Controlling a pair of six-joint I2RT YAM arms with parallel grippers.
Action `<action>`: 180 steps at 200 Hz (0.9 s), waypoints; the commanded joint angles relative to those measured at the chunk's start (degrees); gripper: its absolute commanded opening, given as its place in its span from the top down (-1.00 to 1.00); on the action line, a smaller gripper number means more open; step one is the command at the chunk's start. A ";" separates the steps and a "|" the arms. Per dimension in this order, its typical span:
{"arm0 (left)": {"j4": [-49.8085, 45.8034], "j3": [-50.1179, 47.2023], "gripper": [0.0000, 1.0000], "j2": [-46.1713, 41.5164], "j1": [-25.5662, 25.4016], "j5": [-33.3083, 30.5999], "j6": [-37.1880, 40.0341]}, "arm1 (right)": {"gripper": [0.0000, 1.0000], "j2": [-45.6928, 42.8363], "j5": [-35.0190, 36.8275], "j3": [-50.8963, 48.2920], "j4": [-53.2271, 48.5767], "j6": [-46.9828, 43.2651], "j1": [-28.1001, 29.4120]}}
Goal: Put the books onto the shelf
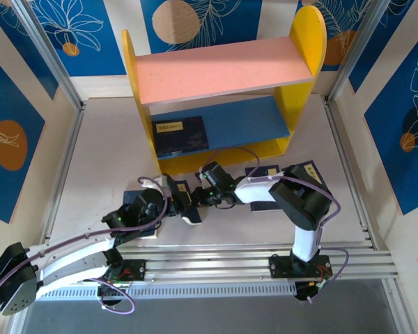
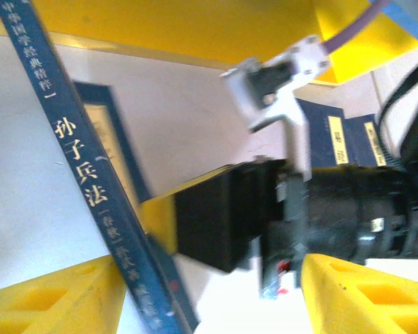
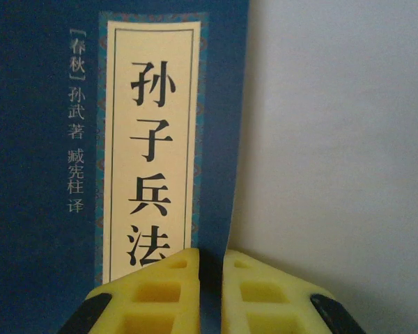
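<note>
Gripping book (image 3: pixel 49 139) edge, right pincer (image 3: pixel 210 282), clear from its wrist, left pincer (image 2: pixel 212 268) wide, seemingly flanking the spine (image 2: pixel 83 170)

The navy book (image 3: pixel 42 174) in the right wrist view carries a yellow-tan label (image 3: pixel 153 153) reading 孙子兵法 in large dark characters; at nine o'clock of it, small pale print reads [春秋] 孙武 著, 臧宪柱 译. In the left wrist view its spine (image 2: pixel 76 160) reads 中华国学经典精粹 toward twelve o'clock, then 孙子兵法, with the smaller print toward six o'clock too blurred to read. In the top view the title strip on the shelved book (image 1: pixel 180 135) is too small to read.
</note>
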 commanded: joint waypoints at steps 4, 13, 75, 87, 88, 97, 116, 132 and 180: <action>3.65 0.63 -0.31 -0.31 -0.16 2.15 -1.35 | 0.76 4.72 -7.90 -2.41 -6.98 0.03 4.81; 2.67 0.72 -0.30 -0.40 -0.13 1.69 -1.44 | 0.76 4.56 -7.68 -2.51 -7.08 -0.01 4.84; -12.76 3.50 -0.20 -0.99 0.12 -4.88 -2.44 | 0.73 3.41 -6.21 -3.76 -7.88 -0.24 4.19; -15.73 4.05 -0.16 -1.02 0.12 -6.10 -2.44 | 0.70 2.99 -6.06 -4.15 -7.97 -0.27 3.94; -15.94 4.15 -0.16 -1.06 0.13 -6.18 -2.43 | 0.70 2.97 -6.02 -4.18 -7.98 -0.28 3.92; -17.10 4.37 -0.12 -1.02 0.11 -6.60 -2.21 | 0.66 2.62 -5.73 -4.29 -8.29 -0.35 3.74; -18.33 4.66 -0.01 -1.06 0.13 -7.11 -1.79 | 0.56 1.88 -5.12 -4.73 -8.68 -0.56 3.35; -18.97 4.68 0.12 -1.02 0.14 -7.41 -1.69 | 0.50 1.32 -4.84 -4.99 -8.78 -0.54 3.04; -19.75 5.00 0.44 -1.41 0.14 -7.87 -1.07 | 0.38 0.13 -4.26 -5.45 -9.36 -0.98 1.88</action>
